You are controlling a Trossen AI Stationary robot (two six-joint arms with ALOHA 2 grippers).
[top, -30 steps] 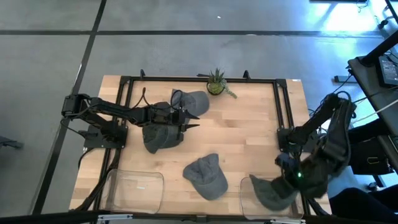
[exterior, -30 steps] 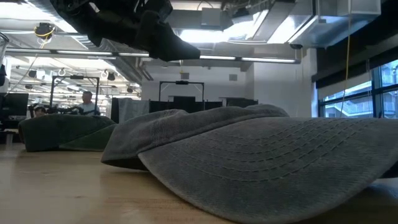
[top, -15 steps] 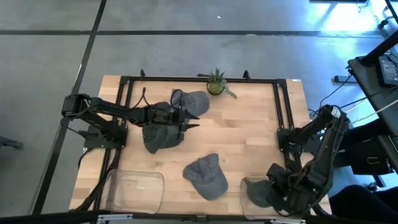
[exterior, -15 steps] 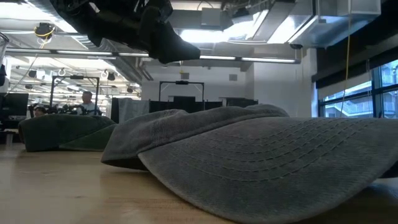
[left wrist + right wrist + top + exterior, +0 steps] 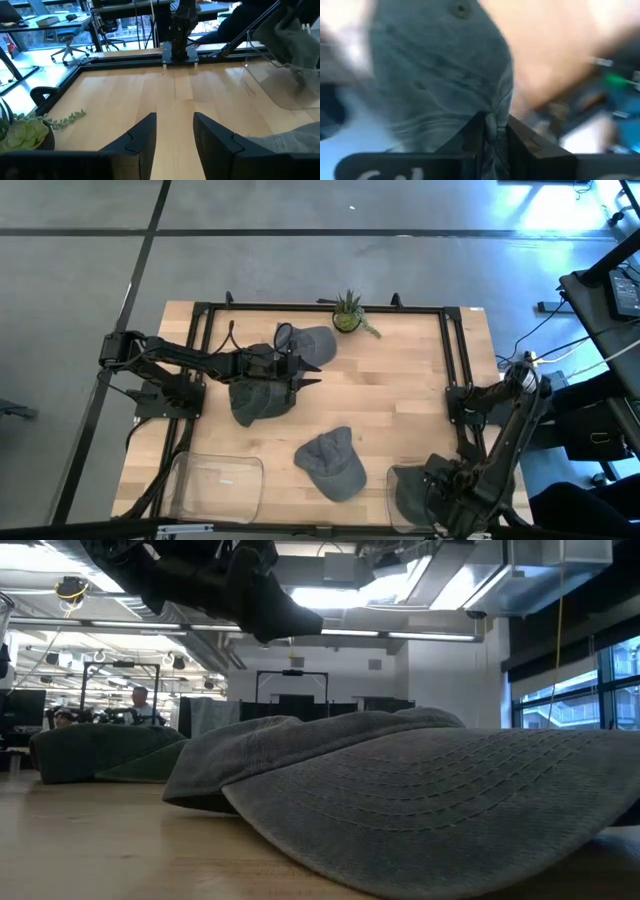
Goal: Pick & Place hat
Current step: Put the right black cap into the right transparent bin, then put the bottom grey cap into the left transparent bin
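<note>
Several grey caps show in the high view. One cap point(image 5: 312, 340) lies by the plant, a darker cap point(image 5: 255, 400) lies under my left arm, and a third cap point(image 5: 330, 463) lies near the table's near edge. The third cap fills the low view point(image 5: 430, 800). My left gripper point(image 5: 308, 372) hovers open above the table between the two far caps point(image 5: 175, 135). My right gripper point(image 5: 440, 488) is at the near right corner, shut on a fourth cap point(image 5: 412, 495) over the right clear container point(image 5: 395, 475). My right gripper pinches a bunched fold of the cap's grey cloth point(image 5: 492, 126) between its two fingers. The crown with its top button point(image 5: 461, 9) spreads out beyond the fingertips. Whether the cap rests on the container's floor or hangs clear, I cannot tell.
A small potted plant point(image 5: 348, 315) stands at the far edge. A second clear container point(image 5: 215, 485) sits at the near left. A black frame point(image 5: 455, 350) runs along the table's sides. Bare wood lies between the caps and the right rail.
My right arm has come down with little shift across the table, and the cap is still over the right container. My left arm has kept still.
</note>
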